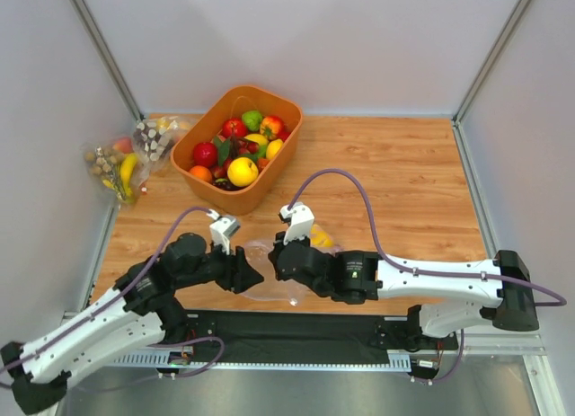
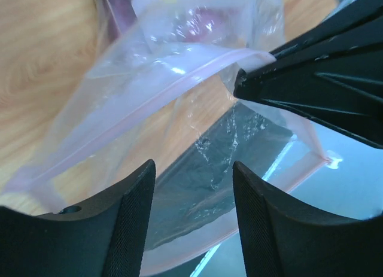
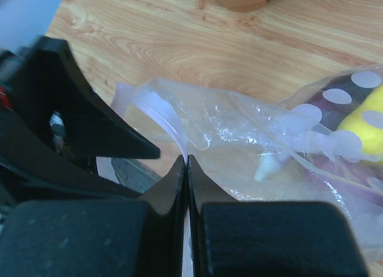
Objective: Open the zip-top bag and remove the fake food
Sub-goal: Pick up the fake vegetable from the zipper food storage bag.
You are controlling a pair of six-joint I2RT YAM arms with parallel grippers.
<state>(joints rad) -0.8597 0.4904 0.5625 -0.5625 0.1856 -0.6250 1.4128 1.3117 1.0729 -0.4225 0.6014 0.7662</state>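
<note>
The clear zip-top bag [image 1: 268, 270] lies at the table's near edge between both grippers. My right gripper [image 1: 275, 258] is shut on the pink zip strip of one lip [image 3: 157, 112]; its closed tips [image 3: 187, 160] pinch the film. My left gripper [image 1: 255, 276] faces it from the left, jaws apart [image 2: 192, 168], with the bag's other lip and strip [image 2: 179, 241] lying across the gap. Neither left pad visibly touches the film. The mouth [image 2: 197, 133] gapes slightly. Fake food shows inside: a yellow piece [image 3: 359, 124] [image 1: 321, 239] and a purple piece [image 3: 335, 91].
An orange basket [image 1: 191, 145] full of plastic fruit stands at the back centre. Two clear bags with a banana and nuts [image 1: 119, 164] lie by the left wall. A black mat [image 1: 296, 328] runs along the near edge beneath the grippers. Walls close in on three sides.
</note>
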